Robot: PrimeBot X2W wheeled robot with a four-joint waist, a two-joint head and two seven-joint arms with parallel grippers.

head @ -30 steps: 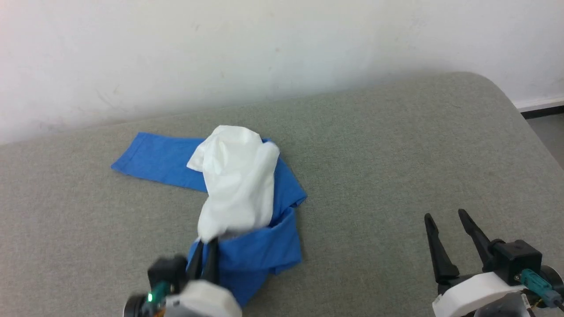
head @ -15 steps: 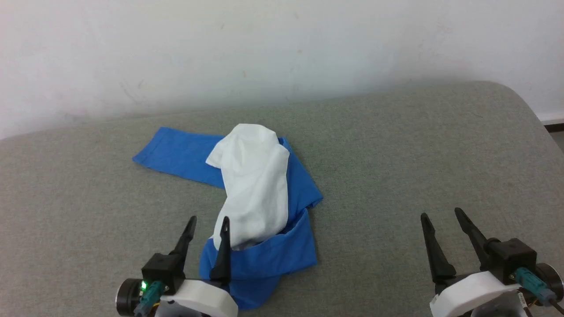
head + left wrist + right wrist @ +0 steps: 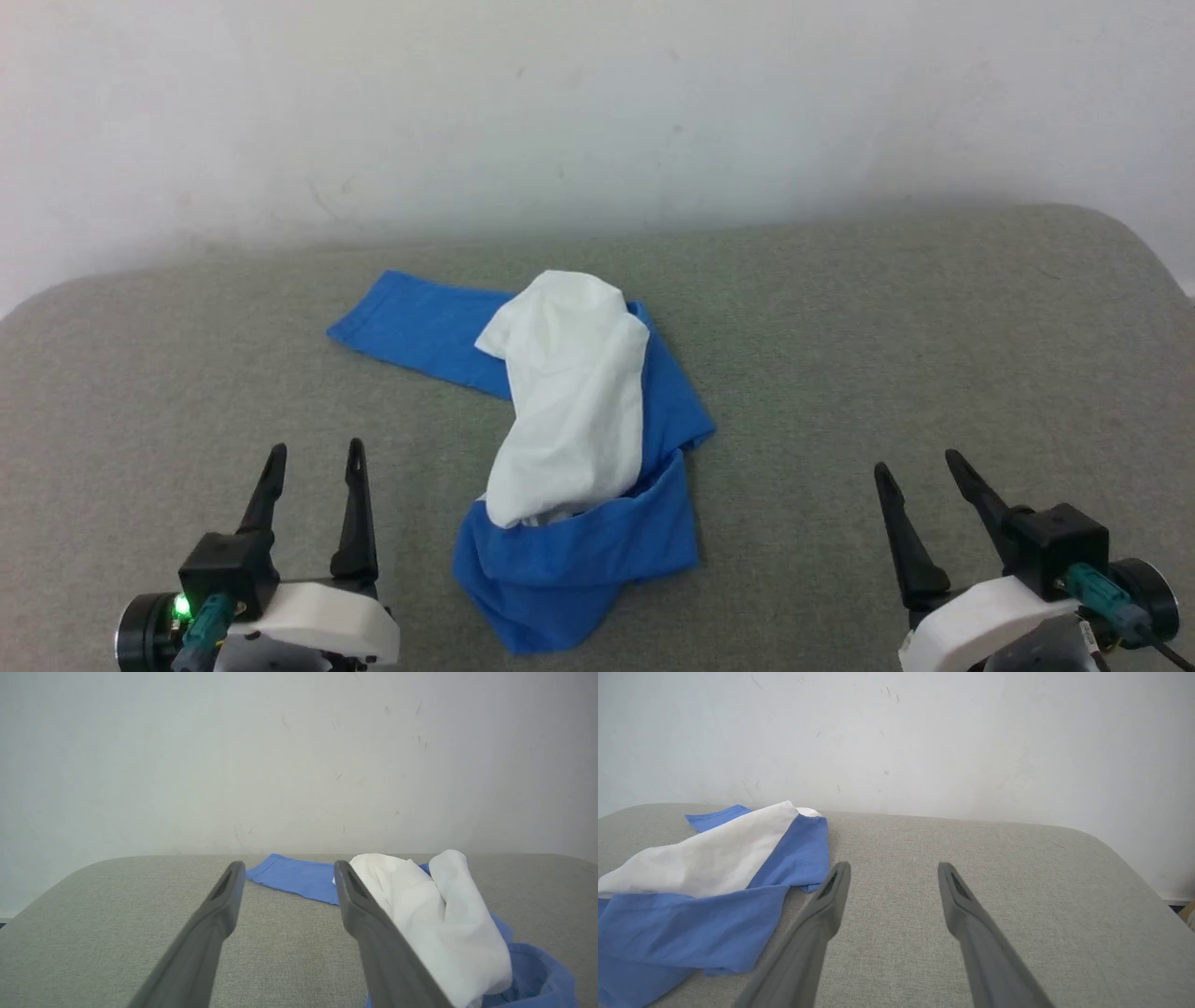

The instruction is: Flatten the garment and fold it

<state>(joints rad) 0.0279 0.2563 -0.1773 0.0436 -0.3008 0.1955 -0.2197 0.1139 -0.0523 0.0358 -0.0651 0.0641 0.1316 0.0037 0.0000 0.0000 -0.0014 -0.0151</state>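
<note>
Garment [image 3: 574,411] bunched mid-surface, nothing held.
You've got it crumpled on the grey padded surface [image 3: 887,327]: white body heaped over blue cloth, with one blue sleeve lying flat toward the wall [image 3: 560,112]. Your left gripper [image 3: 316,448] sits near its left side, jaws wide, not touching it. Your right gripper [image 3: 916,461] is well apart on the right, jaws wide and empty.

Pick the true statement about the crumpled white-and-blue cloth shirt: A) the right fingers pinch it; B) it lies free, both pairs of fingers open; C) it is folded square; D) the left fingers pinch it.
B: the white-and-blue cloth shirt lies bunched on the grey padded surface, left fingers and right fingers spread open, clear of it.
</note>
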